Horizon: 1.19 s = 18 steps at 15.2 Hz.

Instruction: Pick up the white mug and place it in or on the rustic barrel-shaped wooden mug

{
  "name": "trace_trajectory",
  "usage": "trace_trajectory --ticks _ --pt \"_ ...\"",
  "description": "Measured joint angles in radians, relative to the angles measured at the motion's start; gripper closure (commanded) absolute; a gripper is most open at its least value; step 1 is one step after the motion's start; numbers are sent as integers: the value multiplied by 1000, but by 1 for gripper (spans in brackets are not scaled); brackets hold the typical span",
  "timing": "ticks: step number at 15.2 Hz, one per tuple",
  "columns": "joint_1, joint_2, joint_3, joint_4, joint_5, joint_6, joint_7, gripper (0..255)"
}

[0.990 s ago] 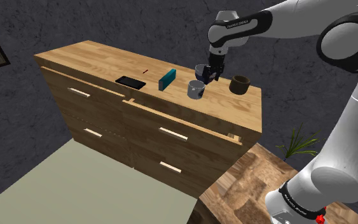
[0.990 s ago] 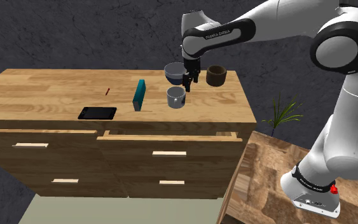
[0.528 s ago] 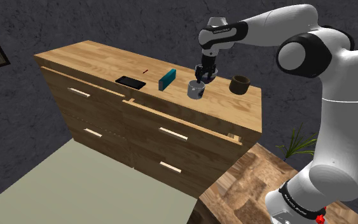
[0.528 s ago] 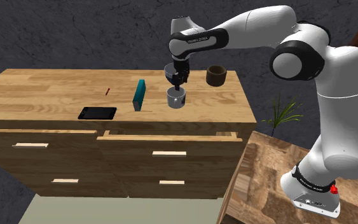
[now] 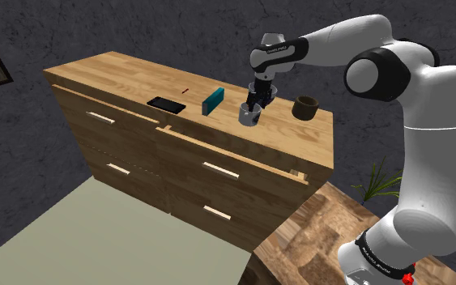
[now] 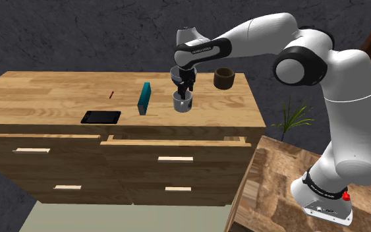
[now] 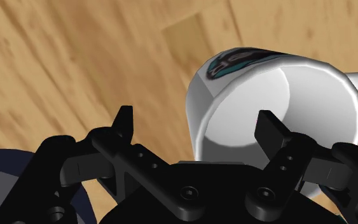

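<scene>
Tool (image 5: 253, 104): stood open, gripping nothing. White mug (image 5: 249, 117): sat upright just below it, at the shoulder view's six o'clock, one wall inside the tool's gap.

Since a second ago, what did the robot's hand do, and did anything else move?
The gripper came down and toward the shoulder view's left, onto the white mug, fingers open astride its wall, not gripping. The white mug, brown mug, teal box and black phone stayed put.
</scene>
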Motion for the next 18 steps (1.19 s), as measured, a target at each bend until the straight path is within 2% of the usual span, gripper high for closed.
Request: trace_trajectory --ticks 6,7,18 --pt "0 2 0 -4 0 7 0 0" --pt "0 2 0 -4 0 7 0 255" --pt "0 -1 0 -2 0 2 0 255"
